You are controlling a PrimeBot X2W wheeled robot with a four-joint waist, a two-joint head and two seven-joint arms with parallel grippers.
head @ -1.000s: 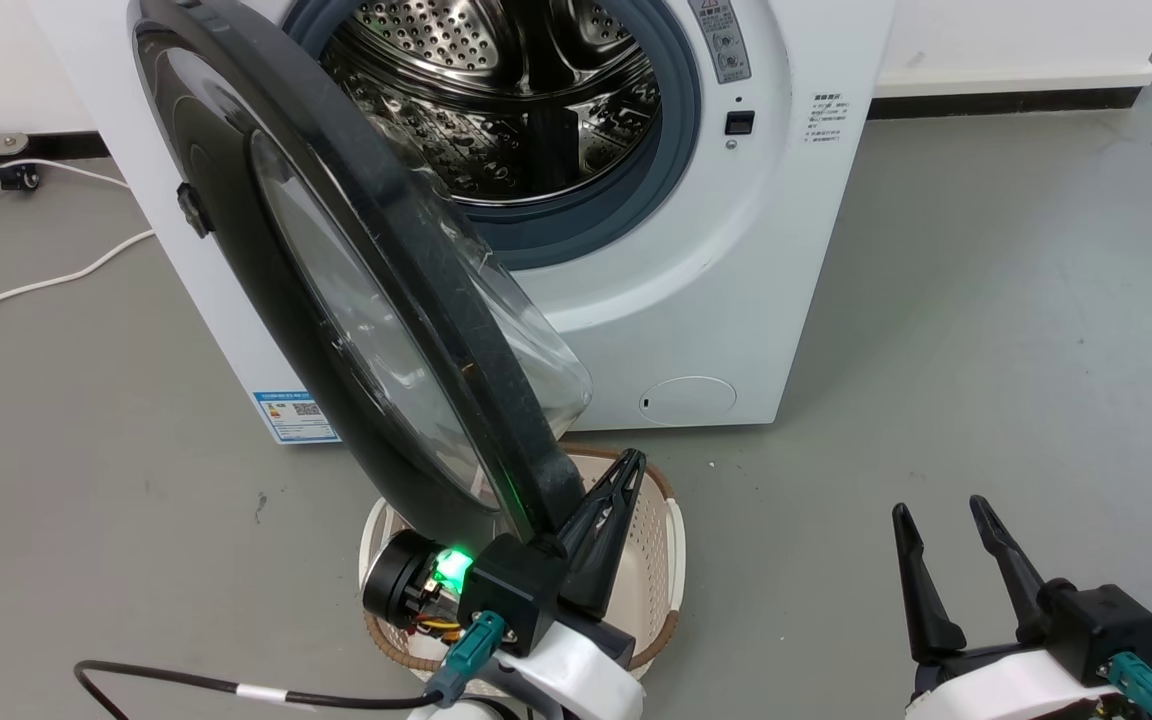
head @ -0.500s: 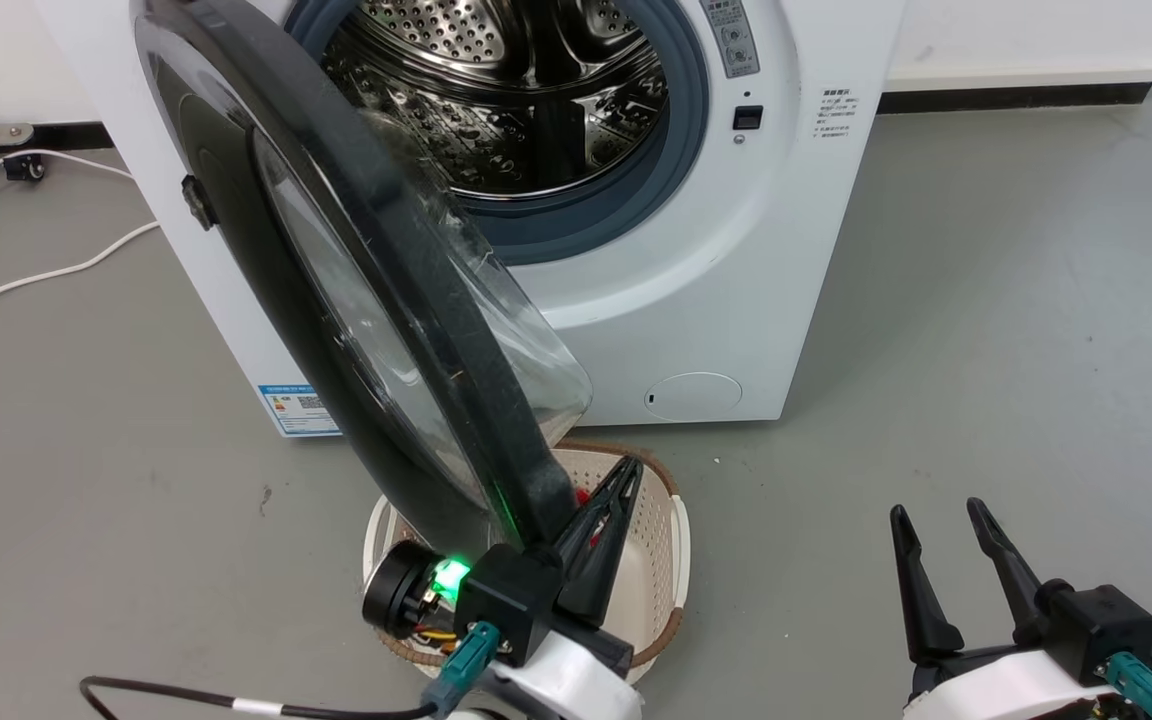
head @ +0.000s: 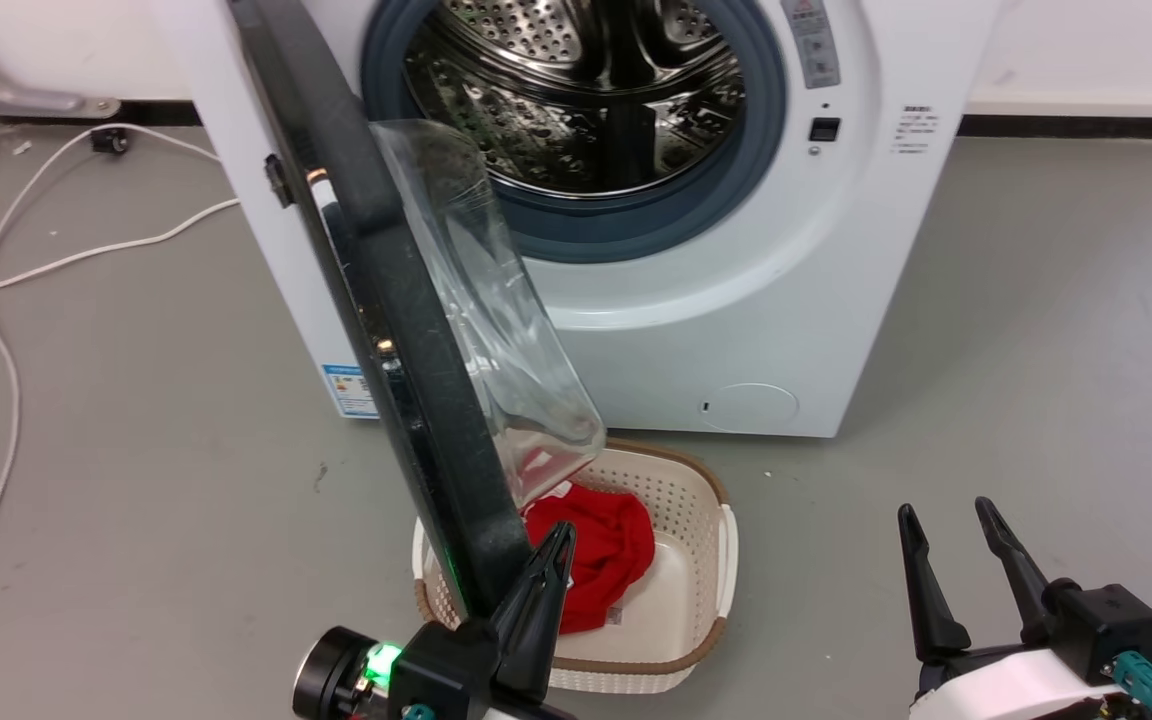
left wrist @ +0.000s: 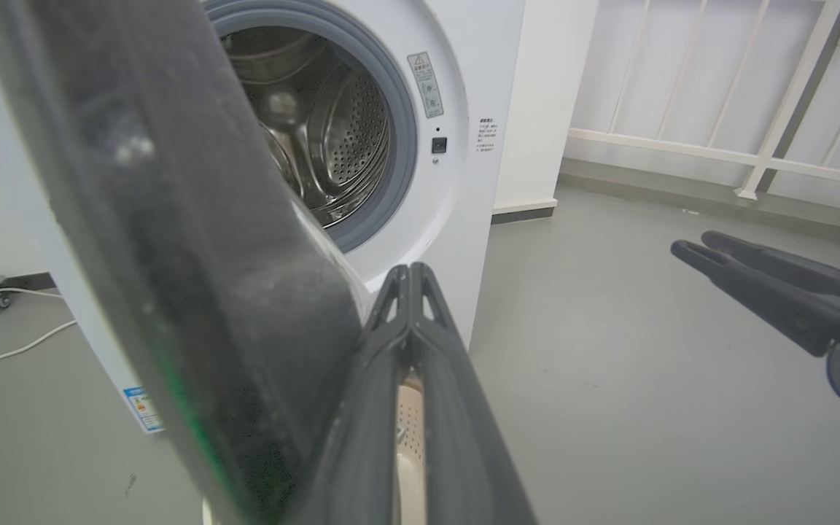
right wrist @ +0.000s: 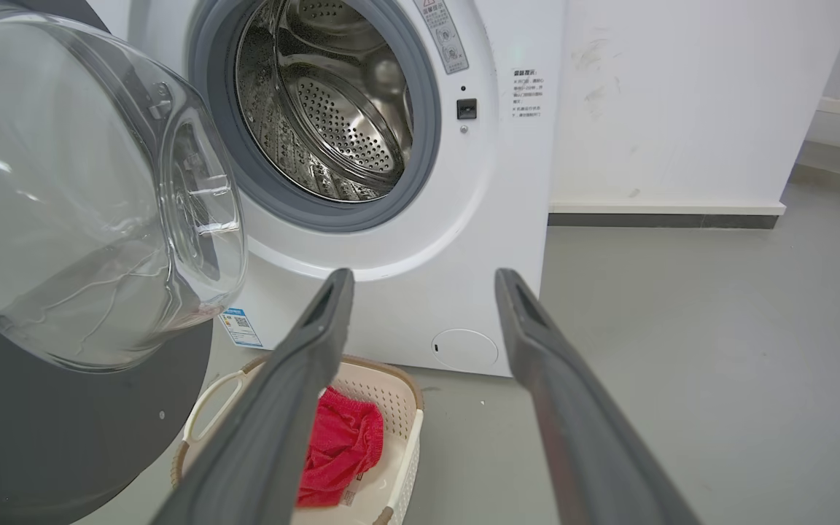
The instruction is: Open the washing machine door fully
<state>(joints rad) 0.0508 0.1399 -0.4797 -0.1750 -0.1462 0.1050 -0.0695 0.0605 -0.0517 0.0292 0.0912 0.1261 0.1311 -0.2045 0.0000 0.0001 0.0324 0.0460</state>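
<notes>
washing machine door (head: 406, 330) stands open, edge-on, 8 o'clock of drum (head: 586, 90) | left gripper (head: 558, 535) fingers pressed together against its lower rim, 6 o'clock | right gripper (head: 944, 508) spread, holding nothing, 4 o'clock

The head view looks steeply down on the washing machine (head: 736, 310) from close in front. Both wrist views sit well above the floor (right wrist: 682, 328), facing toward the drum opening (right wrist: 325, 102), which all three views share.
</notes>
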